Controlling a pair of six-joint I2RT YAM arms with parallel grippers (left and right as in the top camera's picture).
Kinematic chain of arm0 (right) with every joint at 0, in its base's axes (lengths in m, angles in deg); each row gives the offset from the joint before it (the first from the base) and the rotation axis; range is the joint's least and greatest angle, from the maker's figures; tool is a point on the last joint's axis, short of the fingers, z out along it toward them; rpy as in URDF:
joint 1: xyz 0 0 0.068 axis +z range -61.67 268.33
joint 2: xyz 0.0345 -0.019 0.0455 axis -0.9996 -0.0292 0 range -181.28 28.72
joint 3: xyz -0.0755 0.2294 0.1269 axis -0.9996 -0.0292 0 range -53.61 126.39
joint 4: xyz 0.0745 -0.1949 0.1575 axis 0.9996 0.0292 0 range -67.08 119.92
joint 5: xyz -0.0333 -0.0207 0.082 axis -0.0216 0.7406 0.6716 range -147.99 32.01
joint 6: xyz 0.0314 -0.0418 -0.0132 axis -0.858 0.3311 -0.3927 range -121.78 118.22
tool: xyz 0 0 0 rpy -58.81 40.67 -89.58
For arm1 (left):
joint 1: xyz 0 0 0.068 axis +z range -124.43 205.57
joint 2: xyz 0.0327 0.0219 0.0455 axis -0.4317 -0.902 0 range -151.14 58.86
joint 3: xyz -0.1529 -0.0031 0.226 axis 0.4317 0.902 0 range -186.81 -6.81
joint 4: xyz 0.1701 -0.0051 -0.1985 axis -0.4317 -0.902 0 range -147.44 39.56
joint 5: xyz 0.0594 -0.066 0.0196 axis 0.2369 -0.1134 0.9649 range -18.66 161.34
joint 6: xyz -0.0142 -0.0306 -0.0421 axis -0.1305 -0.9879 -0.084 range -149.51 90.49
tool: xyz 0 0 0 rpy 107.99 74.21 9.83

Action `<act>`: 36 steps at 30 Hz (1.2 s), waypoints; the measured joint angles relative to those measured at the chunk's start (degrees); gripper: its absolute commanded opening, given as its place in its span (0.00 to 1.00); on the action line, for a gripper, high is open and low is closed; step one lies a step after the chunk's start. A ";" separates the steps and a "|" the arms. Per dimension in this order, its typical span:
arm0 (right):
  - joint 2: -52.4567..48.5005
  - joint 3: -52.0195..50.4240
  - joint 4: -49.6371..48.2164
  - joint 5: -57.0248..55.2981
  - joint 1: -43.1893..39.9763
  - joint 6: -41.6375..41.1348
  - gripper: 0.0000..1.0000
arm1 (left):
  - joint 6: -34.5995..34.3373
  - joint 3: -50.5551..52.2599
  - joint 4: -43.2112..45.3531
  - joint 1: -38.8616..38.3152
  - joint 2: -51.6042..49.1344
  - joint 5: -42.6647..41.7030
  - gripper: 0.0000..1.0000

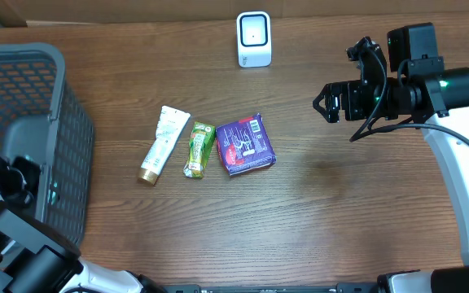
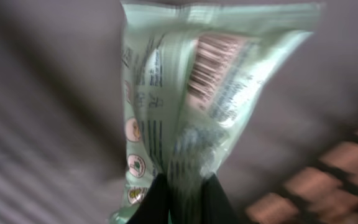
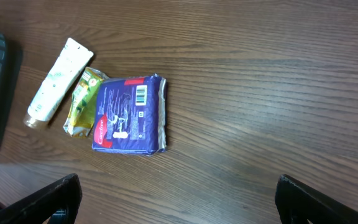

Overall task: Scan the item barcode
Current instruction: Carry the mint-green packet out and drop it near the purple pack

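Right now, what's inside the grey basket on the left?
The left arm reaches into the basket, covering much of its inside overhead. The wrist view shows the left gripper shut on a pale green packet, barcode showing.

Basket (image 1: pixel 23 122) at your left on the table (image 1: pixel 340 212), mid-table you have tube (image 1: pixel 163 144), sachet (image 1: pixel 199 149), pack (image 1: pixel 245 145) in a row left to right, sachet just beside pack, scanner (image 1: pixel 253 38) behind the row at the far edge, well apart
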 measured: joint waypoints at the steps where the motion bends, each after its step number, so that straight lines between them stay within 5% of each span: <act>1: 0.00 0.00 0.02 -0.02 0.00 0.00 1.00 | 0.15 -2.40 -1.73 -0.20 -0.15 -1.95 0.04; 10: 0.00 0.00 -0.04 0.00 0.00 0.02 1.00 | 1.44 -28.13 -19.32 -2.97 -0.24 -10.73 0.04; 19: 0.00 0.00 -0.09 -0.02 0.00 0.00 1.00 | 1.60 -47.34 -24.20 -13.66 7.54 -11.69 0.04; 30: 0.00 0.00 -0.07 0.00 0.00 0.00 1.00 | -1.53 -50.21 -33.20 -43.15 19.98 -0.83 0.04; 36: 0.00 0.00 -0.15 0.00 0.00 0.02 1.00 | -7.26 -38.75 -31.85 -54.14 18.16 4.00 0.04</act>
